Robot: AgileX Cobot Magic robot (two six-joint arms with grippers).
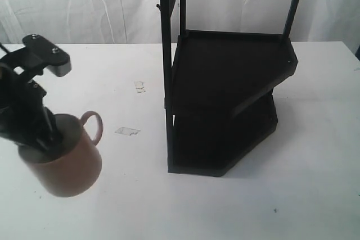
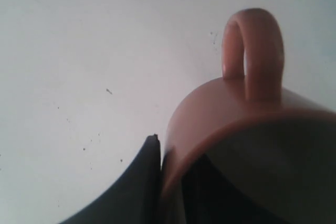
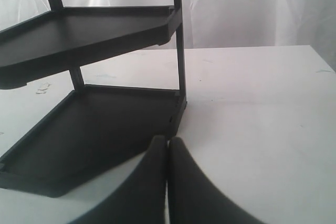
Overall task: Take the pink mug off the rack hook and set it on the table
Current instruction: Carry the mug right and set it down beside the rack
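The left pincer (image 1: 42,139) clamps the wall of the pink mug (image 1: 70,164), one finger outside and one inside the rim. The mug sits tilted at the near left of the white surface (image 1: 101,71), its handle towards the right; whether its base touches cannot be told. A tape scrap (image 1: 127,131) lies just right of it. The rack hook (image 1: 159,7) juts from the black rack (image 1: 225,99), well apart. The right pincer (image 3: 168,171) is pressed together, holding nothing.

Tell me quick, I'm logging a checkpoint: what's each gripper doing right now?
Left gripper: shut on the pink mug, clamped over its rim.
Right gripper: shut, holding nothing.
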